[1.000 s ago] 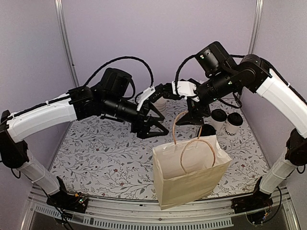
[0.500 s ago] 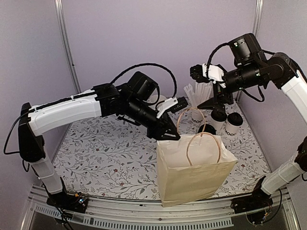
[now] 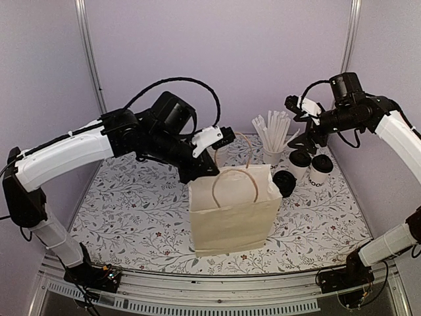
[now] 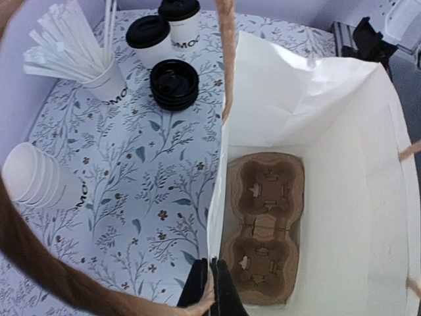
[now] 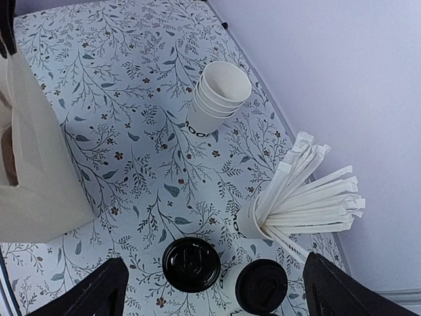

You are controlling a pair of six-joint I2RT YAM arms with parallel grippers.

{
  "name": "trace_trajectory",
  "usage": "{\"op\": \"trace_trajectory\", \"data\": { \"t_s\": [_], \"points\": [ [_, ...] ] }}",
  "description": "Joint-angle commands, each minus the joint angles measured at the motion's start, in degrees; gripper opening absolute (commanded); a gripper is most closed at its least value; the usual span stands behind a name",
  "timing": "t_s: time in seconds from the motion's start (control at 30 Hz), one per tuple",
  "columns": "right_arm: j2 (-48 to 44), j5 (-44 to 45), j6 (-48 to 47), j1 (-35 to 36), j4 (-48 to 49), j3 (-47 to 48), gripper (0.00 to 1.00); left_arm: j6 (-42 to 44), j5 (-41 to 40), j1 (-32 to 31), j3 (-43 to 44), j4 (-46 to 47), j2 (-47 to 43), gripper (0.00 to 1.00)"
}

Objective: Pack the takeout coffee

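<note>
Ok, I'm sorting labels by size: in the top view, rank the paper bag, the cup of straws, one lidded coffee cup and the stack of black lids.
1. paper bag, by far.
2. cup of straws, straws included.
3. lidded coffee cup and stack of black lids look alike; not ranked.

1. A cream paper bag [image 3: 230,220] stands open on a floral tablecloth [image 3: 131,210].
2. A cardboard cup carrier [image 4: 263,224] lies flat inside it.
3. Nearby: a cup of straws [image 5: 299,201], a stack of black lids [image 4: 174,84] and stacked empty cups [image 5: 220,99].

I note: left arm [image 3: 72,155] stretched toward centre, left gripper [image 4: 209,273] pinched on paper bag [image 3: 230,214] rim; right arm [image 3: 401,135] raised far right, right gripper [image 5: 214,260] spread wide.
</note>
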Motion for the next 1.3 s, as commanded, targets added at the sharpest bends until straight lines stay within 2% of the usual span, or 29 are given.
{"op": "trace_trajectory", "data": {
  "t_s": [0.0, 0.27, 0.5, 0.7, 1.1, 1.27],
  "points": [
    [-1.2, -3.91, 3.93, -0.86, 6.24, -2.69, 0.96, 4.43, -14.61, 1.24, -2.48, -0.51, -4.15, 0.0],
    [0.67, -6.01, 5.29, -0.88, 8.29, -5.14, 0.96, 7.48, -21.1, -0.6, -11.42, 6.8, -8.49, 0.0],
    [1.44, -7.52, 5.88, -0.86, 8.34, -5.28, 0.96, 3.54, -17.41, -5.65, -12.56, 8.4, -14.24, 0.0],
    [1.53, -8.08, 6.22, -0.82, 9.04, -6.64, 0.96, -0.17, -15.65, -9.35, -18.82, 13.96, -18.03, 0.0],
    [1.34, -9.3, 7.0, -0.86, 9.62, -8.84, 0.96, -6.56, -22.81, -23.99, -22.31, 14.31, -16.86, 0.0],
    [1.15, -9.82, 7.49, -0.79, 9.87, -9.1, 0.96, -8.2, -25.81, -28.21, -22.68, 15.72, -15.97, 0.0]
  ]
}}
